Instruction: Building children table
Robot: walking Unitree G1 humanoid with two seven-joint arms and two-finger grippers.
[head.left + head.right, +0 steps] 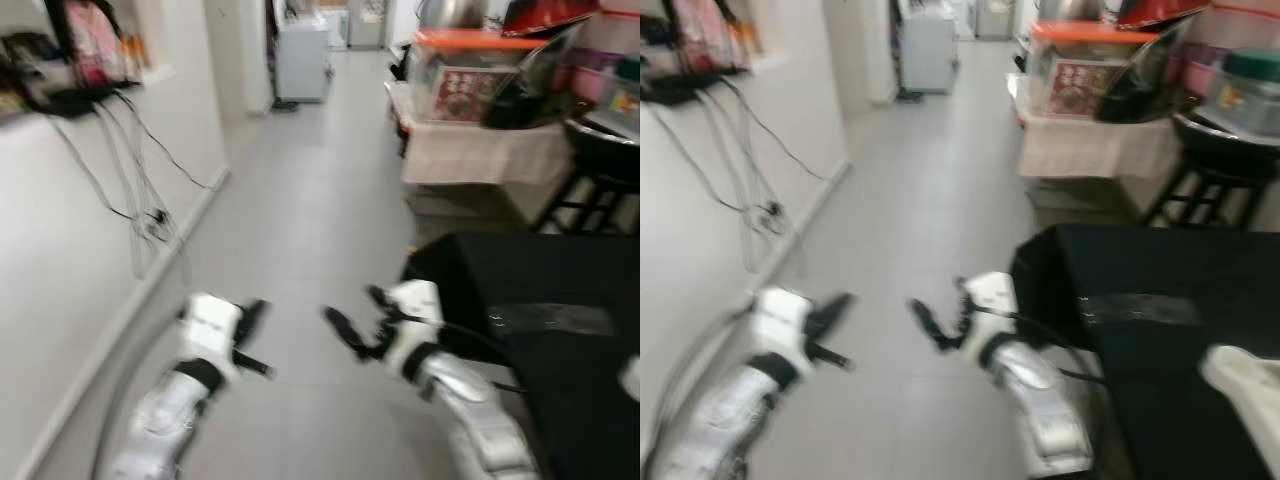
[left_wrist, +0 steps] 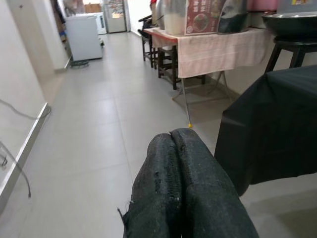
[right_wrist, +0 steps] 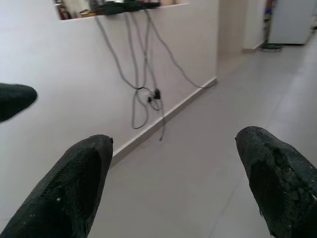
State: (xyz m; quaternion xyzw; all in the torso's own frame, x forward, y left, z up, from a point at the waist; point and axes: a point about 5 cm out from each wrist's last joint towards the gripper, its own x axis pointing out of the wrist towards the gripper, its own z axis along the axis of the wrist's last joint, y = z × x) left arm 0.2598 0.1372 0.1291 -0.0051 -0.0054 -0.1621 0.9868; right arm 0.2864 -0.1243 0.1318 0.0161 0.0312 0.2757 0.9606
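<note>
Presently: black-draped worktop (image 1: 560, 300) as landmark. Left hand (image 1: 250, 340), fingers pressed together and empty, well left of it over grey tiled floor (image 1: 310, 200); right hand (image 1: 352, 320), fingers spread and empty, just beside its corner, likely in transit. Children's table parts: none identifiable.

So I'm standing in a hallway, floor (image 1: 310, 220) running straight ahead of me. Wall (image 1: 60, 260) on my left, with a ledge (image 1: 60, 100) up high and cables (image 1: 140, 200) hanging down from it to the skirting. Near right there's a cloth-covered table (image 1: 560, 330), just beside my right arm. Further along the right side sits another table (image 1: 480, 150) piled with boxes (image 1: 470, 75), a stool (image 1: 600, 180) between the two. Way at the far end, an appliance (image 1: 302, 58) on the left.
</note>
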